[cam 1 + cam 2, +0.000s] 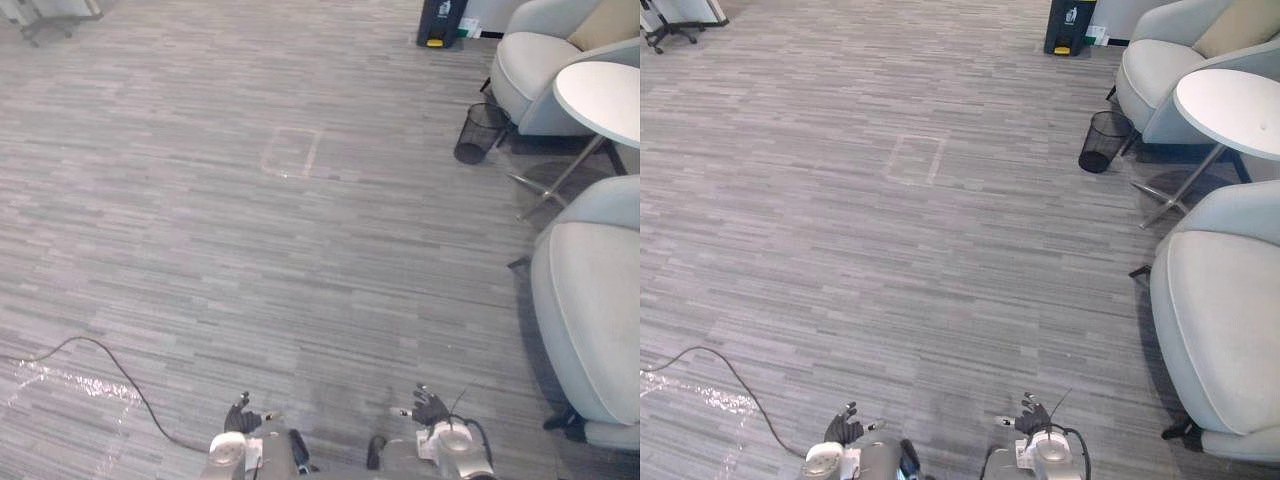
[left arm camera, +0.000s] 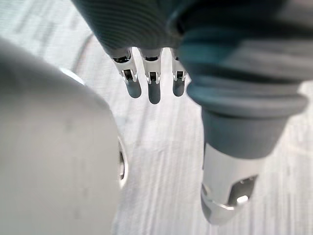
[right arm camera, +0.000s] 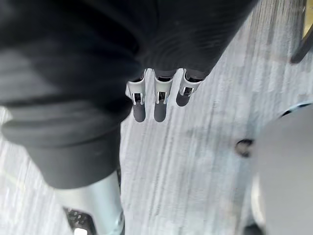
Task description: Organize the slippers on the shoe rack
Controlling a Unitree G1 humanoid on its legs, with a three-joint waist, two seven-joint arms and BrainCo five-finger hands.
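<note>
Two pale grey upholstered armchairs are standing, the far armchair (image 1: 1160,70) at two o'clock and the near armchair (image 1: 1220,320) at four. One round white table (image 1: 1230,100), one black mesh wastebasket (image 1: 1102,140) and one dark bin (image 1: 1068,25) are standing between twelve and two. Two hands, left hand (image 1: 845,428) and right hand (image 1: 1033,416), are showing at six.

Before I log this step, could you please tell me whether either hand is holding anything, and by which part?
Nothing is held. The left hand and the right hand hang low over the grey floor, both open and empty.
</note>
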